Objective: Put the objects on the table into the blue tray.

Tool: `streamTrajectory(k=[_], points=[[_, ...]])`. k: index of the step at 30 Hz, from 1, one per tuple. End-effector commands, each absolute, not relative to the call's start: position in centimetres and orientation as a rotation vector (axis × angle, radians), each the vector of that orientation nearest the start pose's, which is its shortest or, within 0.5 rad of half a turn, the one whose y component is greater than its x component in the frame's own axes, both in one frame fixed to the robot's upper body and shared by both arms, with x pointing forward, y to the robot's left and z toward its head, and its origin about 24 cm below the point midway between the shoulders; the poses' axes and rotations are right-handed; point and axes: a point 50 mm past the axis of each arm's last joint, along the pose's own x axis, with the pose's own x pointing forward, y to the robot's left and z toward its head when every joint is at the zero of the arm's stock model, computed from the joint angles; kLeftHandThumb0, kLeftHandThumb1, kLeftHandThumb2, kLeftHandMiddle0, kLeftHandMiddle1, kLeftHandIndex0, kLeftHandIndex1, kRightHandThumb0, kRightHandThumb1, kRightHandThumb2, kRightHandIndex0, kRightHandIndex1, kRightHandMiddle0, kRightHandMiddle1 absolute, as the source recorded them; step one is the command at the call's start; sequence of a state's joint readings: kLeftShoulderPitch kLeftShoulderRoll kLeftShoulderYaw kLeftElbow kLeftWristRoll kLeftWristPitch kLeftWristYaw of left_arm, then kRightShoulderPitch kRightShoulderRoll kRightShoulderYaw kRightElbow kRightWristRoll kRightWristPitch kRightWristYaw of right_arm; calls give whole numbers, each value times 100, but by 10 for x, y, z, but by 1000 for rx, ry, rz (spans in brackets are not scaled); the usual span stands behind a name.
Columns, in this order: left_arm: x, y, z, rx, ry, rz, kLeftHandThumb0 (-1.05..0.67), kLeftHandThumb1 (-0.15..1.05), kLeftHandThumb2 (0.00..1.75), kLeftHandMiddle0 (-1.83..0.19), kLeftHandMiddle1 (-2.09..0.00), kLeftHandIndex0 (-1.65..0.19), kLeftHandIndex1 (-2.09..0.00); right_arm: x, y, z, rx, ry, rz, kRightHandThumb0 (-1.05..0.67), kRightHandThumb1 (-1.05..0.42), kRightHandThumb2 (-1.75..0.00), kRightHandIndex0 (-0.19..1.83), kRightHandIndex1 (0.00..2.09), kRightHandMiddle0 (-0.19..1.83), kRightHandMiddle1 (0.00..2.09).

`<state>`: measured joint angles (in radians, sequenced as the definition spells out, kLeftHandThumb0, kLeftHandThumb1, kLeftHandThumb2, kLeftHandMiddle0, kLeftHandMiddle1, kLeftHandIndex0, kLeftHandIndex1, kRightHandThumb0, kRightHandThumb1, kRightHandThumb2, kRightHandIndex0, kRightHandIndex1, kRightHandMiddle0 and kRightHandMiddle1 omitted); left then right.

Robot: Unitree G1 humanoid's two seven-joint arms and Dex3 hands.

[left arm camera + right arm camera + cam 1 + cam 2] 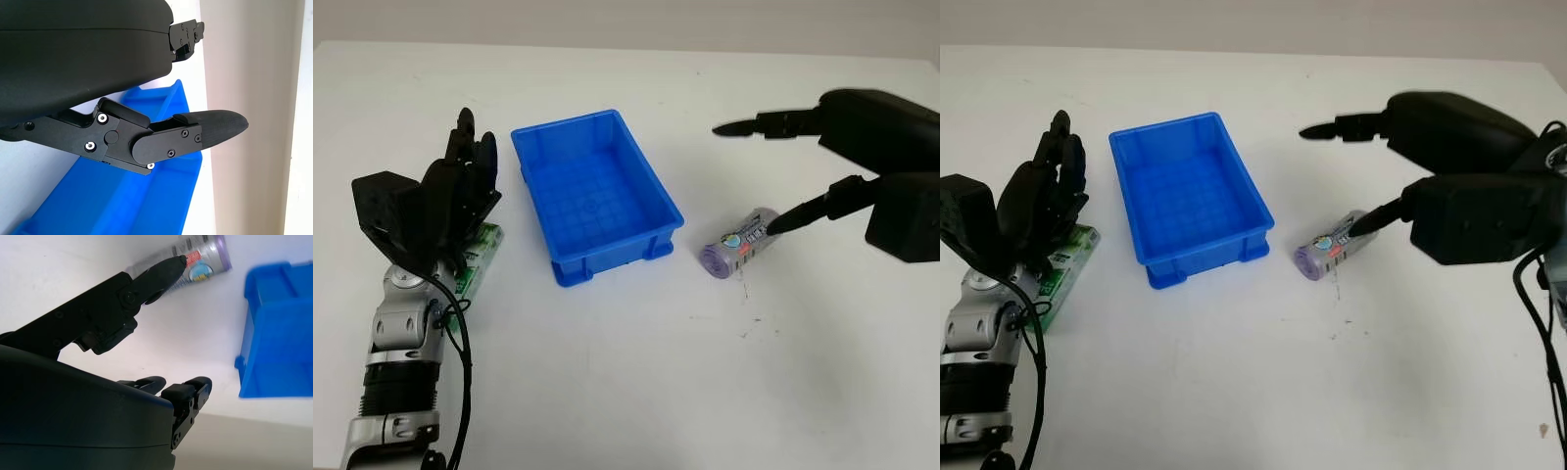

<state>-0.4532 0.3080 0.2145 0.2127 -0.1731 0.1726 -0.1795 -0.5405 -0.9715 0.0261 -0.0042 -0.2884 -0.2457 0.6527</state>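
Note:
The blue tray [595, 196] stands empty at the table's middle. Right of it a purple cylindrical roll [738, 247] with a printed label lies on its side. My right hand [749, 176] hovers open above and right of the roll, its thumb tip [168, 268] just over the roll's [203, 257] far end and its other fingers pointing left. A green-and-white flat box [480, 259] lies left of the tray, partly hidden by my left hand [470, 162], which is open above it with its fingers [215, 128] pointing toward the back of the table.
The white table runs to a pale back wall. Bare table lies in front of the tray and between the tray's corner [279, 333] and the roll. Small dark specks mark the surface near the roll.

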Motion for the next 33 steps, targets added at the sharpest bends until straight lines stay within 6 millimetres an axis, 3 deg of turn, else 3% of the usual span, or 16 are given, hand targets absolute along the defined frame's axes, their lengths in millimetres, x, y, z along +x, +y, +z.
streamTrajectory(k=[1,19,22,26,27,30,31,33], points=[[334,228,137,67,-138,-27,-82,105,62,19,-3,19,-3,298,-233,235,-1498,-290,553,-49,-72,-7,37,4,40,4],[331,228,135,79,-123,-21,-82,105,61,18,-4,17,-4,297,-222,170,-1444,-237,669,-35,-75,-6,35,5,39,5],[331,228,135,86,-124,-24,-82,105,61,18,-5,17,-4,297,-220,166,-1462,-265,662,-31,-81,-8,45,10,49,9],[331,228,136,74,-127,-27,-81,105,61,19,-4,19,-3,299,-218,165,-1510,-341,644,-26,-86,-7,74,24,74,20],[331,228,137,76,-128,-27,-81,105,61,19,-4,19,-3,300,-218,164,-1524,-349,642,-23,-89,-6,79,37,79,27],[331,228,137,77,-127,-22,-81,105,61,19,-4,19,-4,303,-217,163,-1551,-374,631,-19,-93,-6,56,114,63,84],[330,228,137,77,-125,-19,-81,105,60,19,-4,19,-4,304,-217,163,-1560,-378,623,-18,-93,-5,52,124,60,95],[330,229,136,79,-124,-16,-81,105,60,19,-5,19,-4,306,-217,163,-1604,-398,596,-28,-87,-5,45,163,58,119]])
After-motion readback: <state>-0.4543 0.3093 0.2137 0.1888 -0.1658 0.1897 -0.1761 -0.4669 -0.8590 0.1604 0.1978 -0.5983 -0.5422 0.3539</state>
